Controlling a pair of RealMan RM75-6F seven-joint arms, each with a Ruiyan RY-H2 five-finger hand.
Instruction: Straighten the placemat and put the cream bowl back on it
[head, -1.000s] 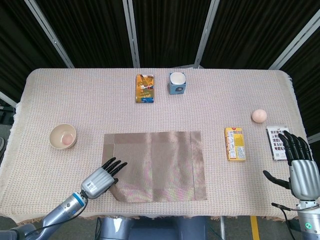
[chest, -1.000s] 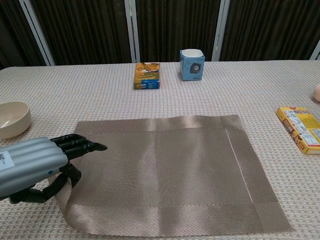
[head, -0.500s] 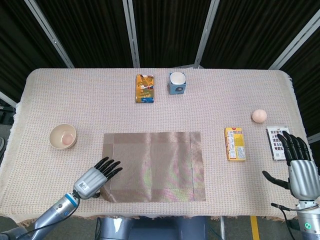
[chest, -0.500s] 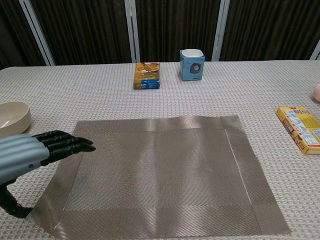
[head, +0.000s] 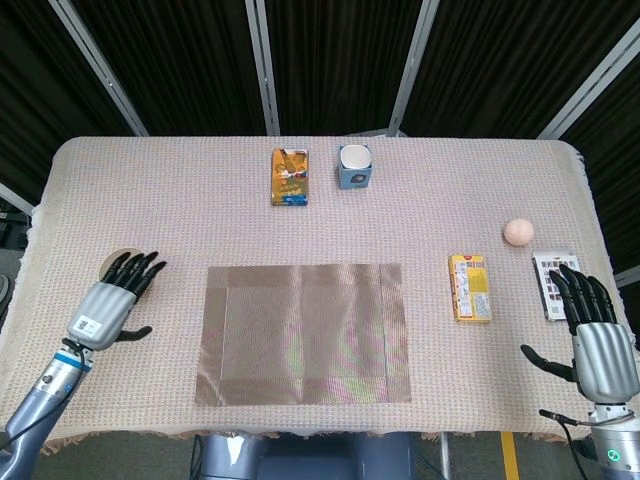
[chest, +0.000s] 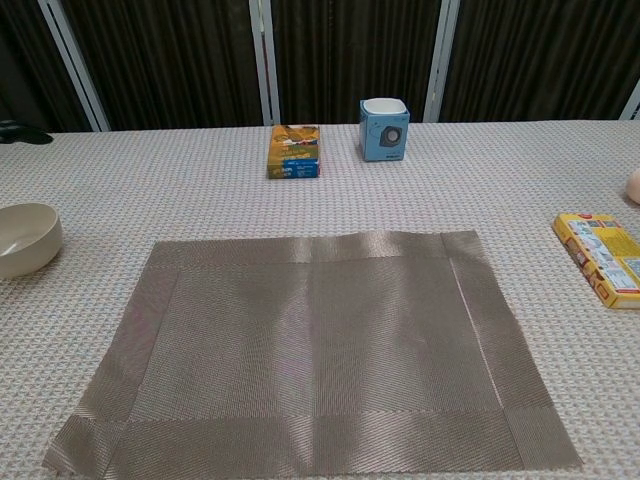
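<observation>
The brown woven placemat (head: 305, 333) (chest: 310, 350) lies flat in the middle of the table, its edges running along the table's front edge. The cream bowl (chest: 25, 238) stands on the cloth to the left of the mat, apart from it. In the head view my left hand (head: 110, 305) covers most of the bowl, and only a sliver of rim (head: 118, 254) shows. That hand's fingers are spread and hold nothing. In the chest view only its dark fingertips (chest: 20, 131) show, high above the bowl. My right hand (head: 595, 345) is open at the front right edge.
An orange-blue box (head: 290, 176) (chest: 294, 150) and a blue-white cup (head: 355, 166) (chest: 384, 129) stand at the back. A yellow box (head: 469, 287) (chest: 603, 256), a peach ball (head: 517, 232) and a printed card (head: 553, 285) lie on the right.
My left hand has let go of the mat's front left corner and moved left and back, over the bowl. The lifted corner now lies flat. The right hand has barely moved.
</observation>
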